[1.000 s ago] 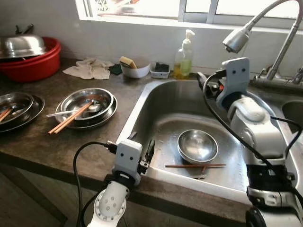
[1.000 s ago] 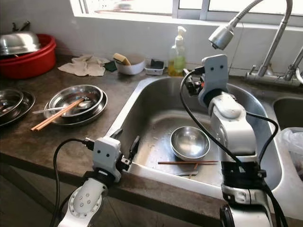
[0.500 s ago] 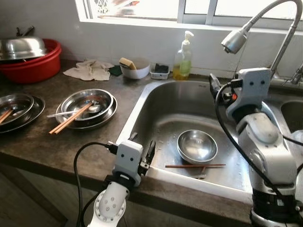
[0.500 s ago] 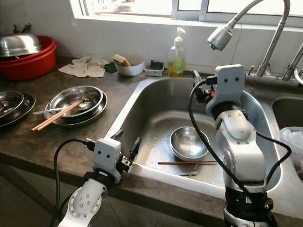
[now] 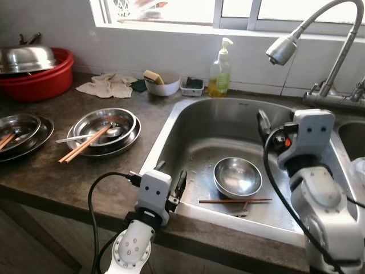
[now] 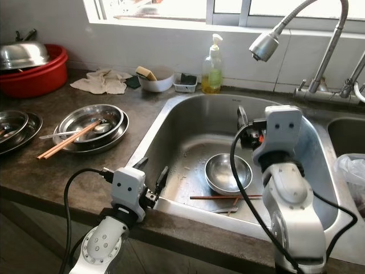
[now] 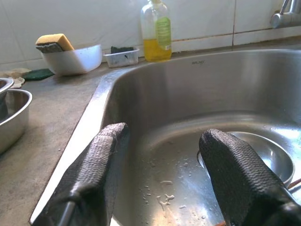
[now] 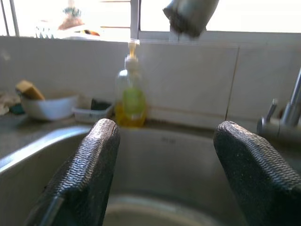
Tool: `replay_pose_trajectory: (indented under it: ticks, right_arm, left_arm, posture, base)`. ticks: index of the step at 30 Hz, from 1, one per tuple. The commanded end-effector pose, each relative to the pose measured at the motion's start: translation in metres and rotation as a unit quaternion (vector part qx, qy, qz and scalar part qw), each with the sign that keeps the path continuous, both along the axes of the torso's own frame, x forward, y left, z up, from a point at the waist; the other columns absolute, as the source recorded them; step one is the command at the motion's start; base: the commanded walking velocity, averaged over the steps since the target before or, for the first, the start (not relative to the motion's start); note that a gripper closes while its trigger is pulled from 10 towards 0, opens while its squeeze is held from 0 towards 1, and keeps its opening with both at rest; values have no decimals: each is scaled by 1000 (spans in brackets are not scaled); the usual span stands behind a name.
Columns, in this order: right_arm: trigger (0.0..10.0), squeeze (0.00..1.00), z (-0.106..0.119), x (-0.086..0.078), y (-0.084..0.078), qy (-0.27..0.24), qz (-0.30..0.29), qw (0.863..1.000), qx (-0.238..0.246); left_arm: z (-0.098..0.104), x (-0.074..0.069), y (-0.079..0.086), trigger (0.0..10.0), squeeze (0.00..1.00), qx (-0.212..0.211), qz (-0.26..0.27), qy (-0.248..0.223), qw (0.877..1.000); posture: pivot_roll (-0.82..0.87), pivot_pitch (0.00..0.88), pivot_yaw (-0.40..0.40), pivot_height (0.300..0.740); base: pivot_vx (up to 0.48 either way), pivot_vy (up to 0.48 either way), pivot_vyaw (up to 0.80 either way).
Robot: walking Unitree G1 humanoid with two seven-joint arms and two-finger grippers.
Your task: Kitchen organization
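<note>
Sink (image 5: pixel 171 123): a steel basin sitting right of the dark counter (image 5: pixel 51 171), with water spots on its floor.
Steel bowl (image 5: pixel 238 176): lying upright on the sink floor, near the front wall.
Chopsticks (image 5: pixel 235 200): a pair lying flat in the sink, just in front of the steel bowl.
Left gripper (image 5: pixel 170 181): hovering at the sink's near left rim, fingers spread wide and grasping nothing.
Right gripper (image 8: pixel 167 155): hanging over the sink's right side, fingers parted and empty, pointing toward the soap bottle (image 5: pixel 220 68).
Stacked plates (image 5: pixel 105 128): resting on the counter left of the sink, carrying a spoon and another chopstick pair.
Faucet head (image 5: pixel 282 49): hanging above the sink's far right.
</note>
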State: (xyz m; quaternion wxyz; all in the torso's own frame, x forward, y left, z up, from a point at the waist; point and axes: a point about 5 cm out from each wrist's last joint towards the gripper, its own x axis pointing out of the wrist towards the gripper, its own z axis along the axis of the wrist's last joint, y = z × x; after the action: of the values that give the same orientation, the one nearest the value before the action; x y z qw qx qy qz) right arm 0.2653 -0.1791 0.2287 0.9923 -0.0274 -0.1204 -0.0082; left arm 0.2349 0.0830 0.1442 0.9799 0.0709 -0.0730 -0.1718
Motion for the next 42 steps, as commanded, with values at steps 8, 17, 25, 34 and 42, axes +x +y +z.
replay_pose_trajectory:
  ticks: [8, 17, 25, 34, 42]
  right_arm:
    - [10000, 0, -7, -13, 10, -7, -10, 1000, 16]
    - [10000, 0, -3, -12, 14, -18, -12, 1000, 20]
    - [10000, 0, 0, -10, 17, -26, -10, 999, 16]
    - [10000, 0, 2, -8, 20, -29, -7, 999, 17]
    - [10000, 0, -1, -8, 23, -24, -6, 999, 21]
  left_arm:
    - [3, 0, 2, 10000, 0, -2, 7, -8, 1000]
    - [7, 1, 2, 10000, 0, -4, 7, -14, 1000]
    - [15, 4, 2, 10000, 0, -5, 10, -30, 999]
    - [16, 4, 2, 10000, 0, -6, 9, -32, 999]
    - [17, 3, 1, 10000, 0, -6, 6, -31, 999]
  posture:
    - [83, 59, 4, 740]
    - [85, 61, 2, 740]
    - [88, 60, 0, 740]
    - [89, 60, 0, 740]
    - [89, 55, -1, 740]
  base:
    - [0, 0, 0]
    - [0, 0, 0]
    - [0, 0, 0]
    - [0, 0, 0]
    - [0, 0, 0]
